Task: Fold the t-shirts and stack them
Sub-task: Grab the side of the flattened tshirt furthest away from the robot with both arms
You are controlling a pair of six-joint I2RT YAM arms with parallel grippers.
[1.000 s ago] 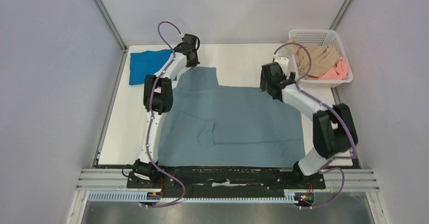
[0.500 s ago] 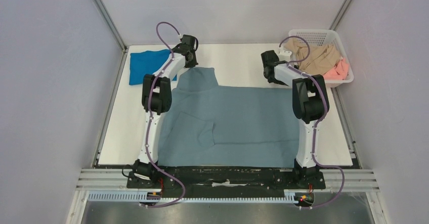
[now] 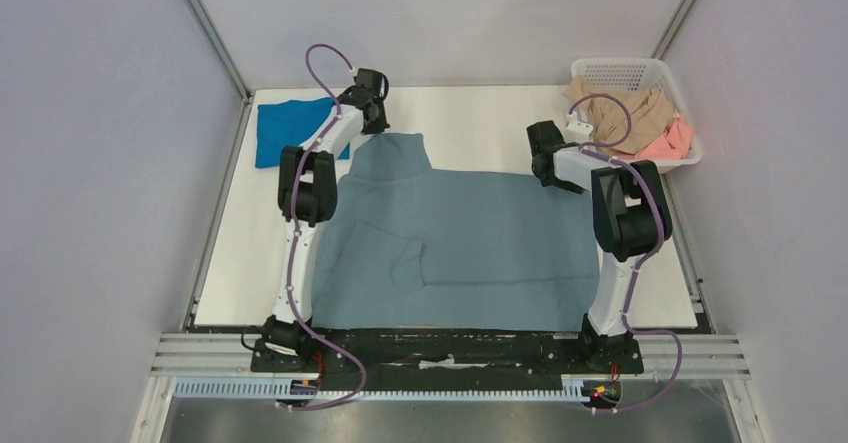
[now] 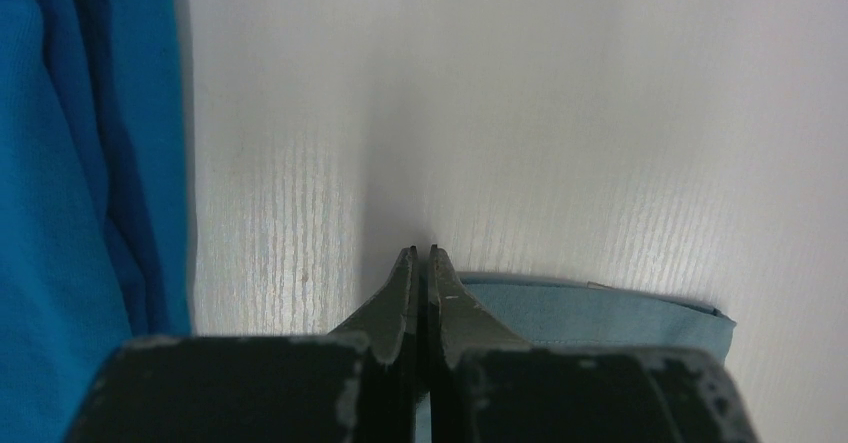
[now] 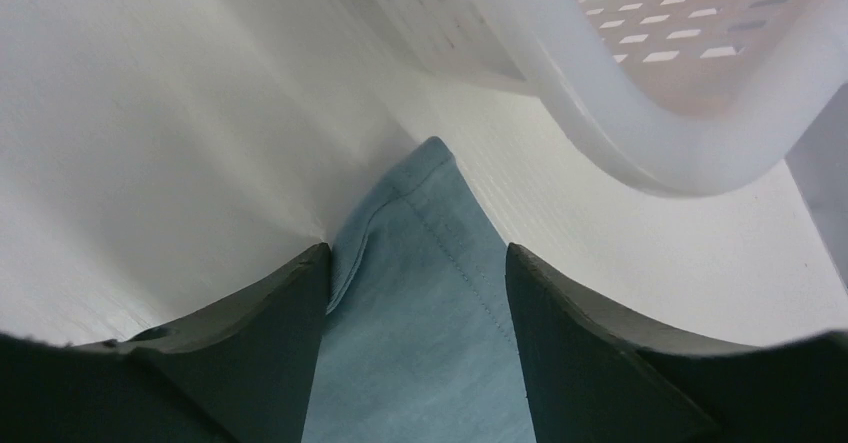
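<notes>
**Top external view.** Four t-shirts are counted. One grey-blue t-shirt (image 3: 470,248) is spread flat across the middle of the white table (image 3: 480,123), with one sleeve folded in over its left half. One bright blue t-shirt (image 3: 285,131) lies folded at the far left corner. One tan t-shirt (image 3: 620,113) and one pink t-shirt (image 3: 670,145) are heaped in the single white basket (image 3: 622,64) at the far right. Two arms are seen. The left gripper (image 3: 372,115) is placed at the far left corner of the grey-blue t-shirt, and the right gripper (image 3: 546,169) at its far right corner, beside the basket.

**Left wrist view.** The two fingers (image 4: 395,303) are pressed together, closed on the edge of the grey-blue t-shirt (image 4: 600,315), whose cloth emerges to their right. The bright blue t-shirt (image 4: 70,213) fills the left margin, apart from the fingers.

**Right wrist view.** The two fingers (image 5: 270,343) are held wide apart. One corner of the grey-blue t-shirt (image 5: 420,303) lies between them, ungripped. The basket wall (image 5: 600,93) stands just beyond.
</notes>
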